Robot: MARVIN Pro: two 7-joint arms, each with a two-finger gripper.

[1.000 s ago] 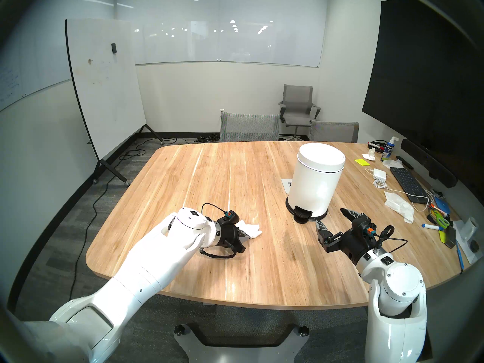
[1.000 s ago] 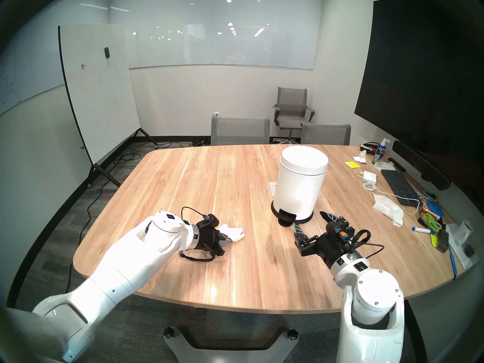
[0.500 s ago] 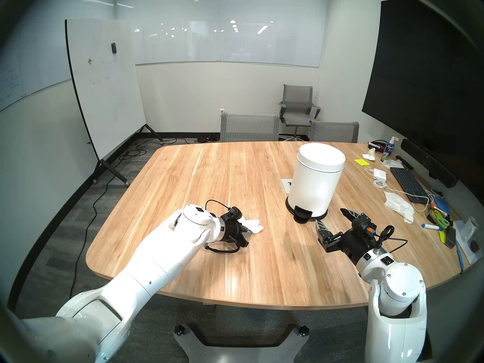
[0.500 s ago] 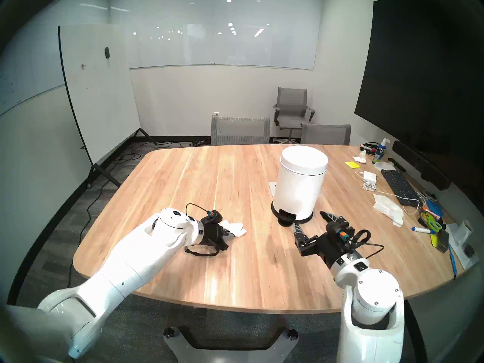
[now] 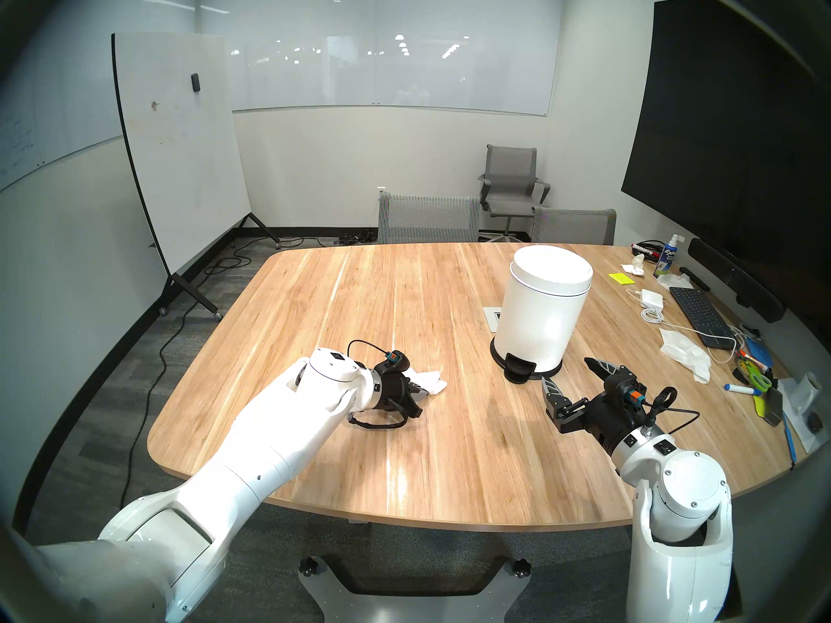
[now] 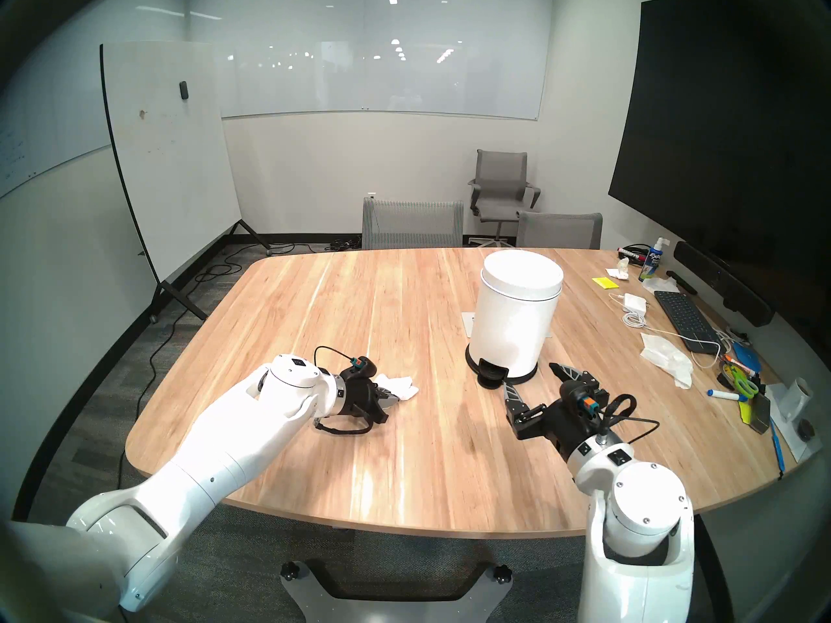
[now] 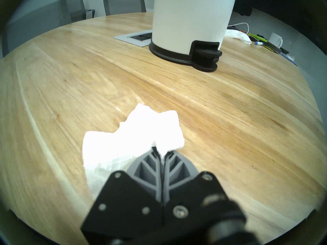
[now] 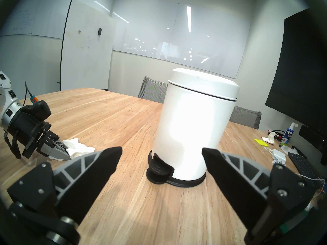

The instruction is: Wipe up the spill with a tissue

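Crumpled white tissue (image 5: pixel 428 380) lies pinched in the left tool (image 5: pixel 420 389) on grained wood; right tool (image 5: pixel 570 375) gapes wide.

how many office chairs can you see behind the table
3: one mesh-backed chair tucked at the table's far edge, another chair to its right, a third chair farther back by the wall.

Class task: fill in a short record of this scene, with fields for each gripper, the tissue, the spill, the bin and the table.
left gripper: shut on the tissue
tissue: white, crumpled, pressed on the table
spill: not visible in any view
right gripper: open, empty, facing the bin
bin: white pedal bin, lid closed, upright
table: light wood; clutter along its right edge
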